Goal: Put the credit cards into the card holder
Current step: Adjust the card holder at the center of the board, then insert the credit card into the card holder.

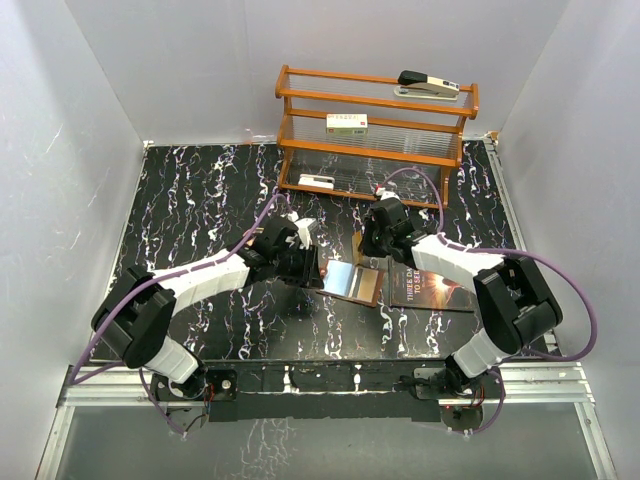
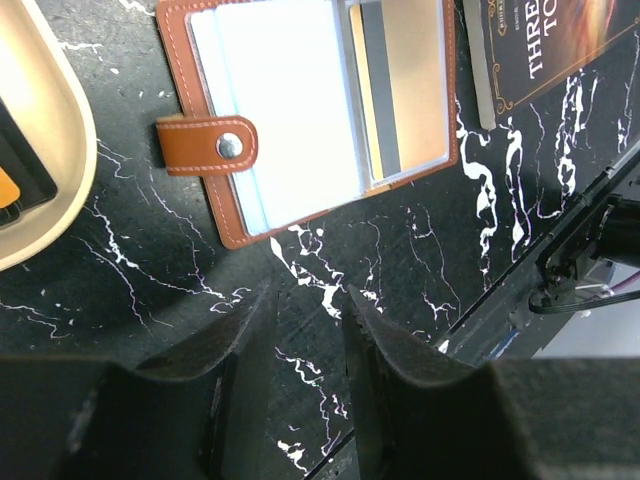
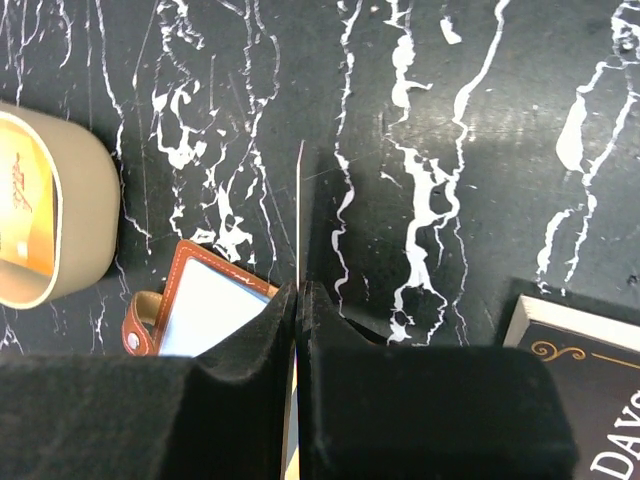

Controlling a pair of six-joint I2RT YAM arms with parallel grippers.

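- On the bench (image 1: 200,200), near the middle, the wallet (image 2: 300,100) lies open and flat. Its brown strap with a shiny snap sticks out to one side.
- The wallet has clear pockets inside. A gold card with a dark stripe (image 2: 395,90) shows through one pocket. The other pocket looks pale, and I cannot tell if a card is in it.
- A tan tray (image 2: 60,130) with round ends sits near the wallet but does not touch it.
- Inside the tray lie more cards (image 2: 15,170), one dark and one orange. Part of the orange one's face shows.
- The right end effector (image 3: 300,295) has its fingers pressed together on one thin card (image 3: 299,200). That card stands on its edge, so it looks like a thin line. It is over the bench, close to a corner of the wallet.
- The left end effector (image 2: 308,295) has its fingers spread a little, with nothing between them. It hangs over bare bench just beside the wallet.
- A dark booklet (image 1: 435,290) with pale letters lies flat just beside the wallet, on the side away from the tray.
- A wooden rack (image 1: 375,150) stands at the back of the bench.
- On its top shelf lies a stapler (image 1: 428,85). On the middle shelf lies a white box (image 1: 347,123). A small white thing (image 1: 315,182) lies on the bottom shelf.
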